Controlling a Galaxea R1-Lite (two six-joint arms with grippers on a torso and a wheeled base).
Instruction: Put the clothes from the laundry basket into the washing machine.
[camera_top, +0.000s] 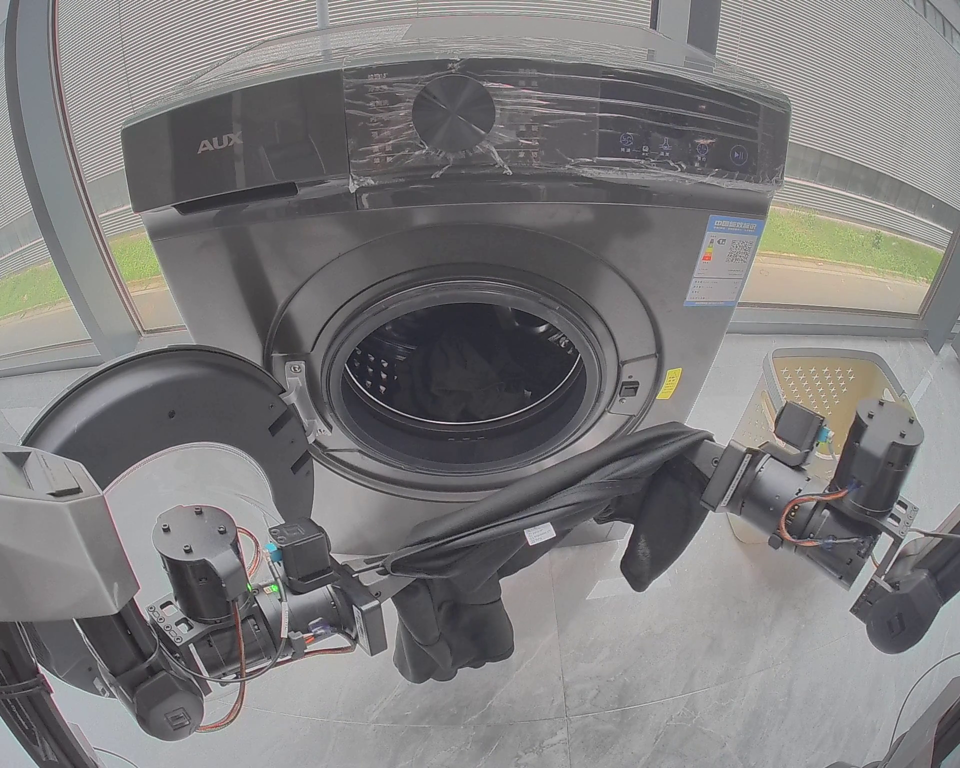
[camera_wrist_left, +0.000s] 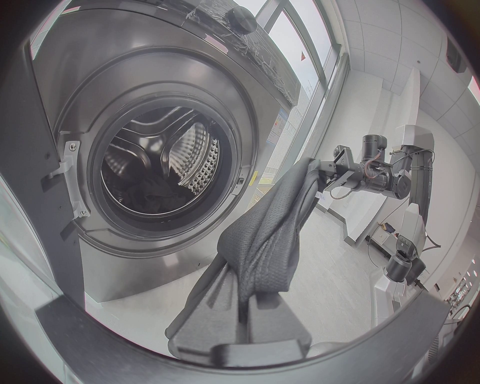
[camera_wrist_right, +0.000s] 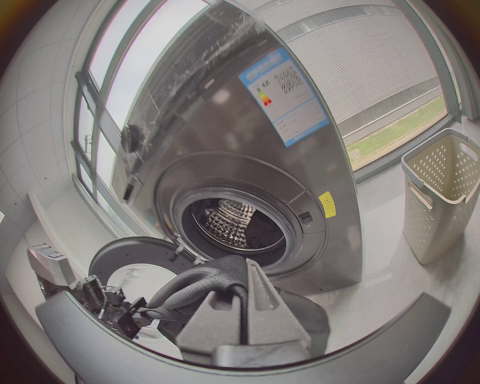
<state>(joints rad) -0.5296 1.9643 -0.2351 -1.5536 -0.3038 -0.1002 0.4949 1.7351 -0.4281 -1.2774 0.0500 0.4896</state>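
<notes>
A black cloth (camera_top: 540, 500) hangs stretched in front of the washing machine (camera_top: 250, 260), just below its open round hole. The left gripper (camera_top: 385, 585) squeezes one end tight in its fingers (camera_wrist_left: 210, 310) and the right gripper (camera_top: 700, 455) squeezes the other, with cloth poking out between each pair. More dark clothes (camera_top: 470, 380) lie inside the washing machine, and the laundry basket (camera_top: 830, 385) stands beside it.

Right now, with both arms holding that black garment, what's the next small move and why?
Probably open the left gripper while the right one keeps hold: the black garment hangs stretched between the left end effector and right end effector, mostly below the drum opening.
</notes>
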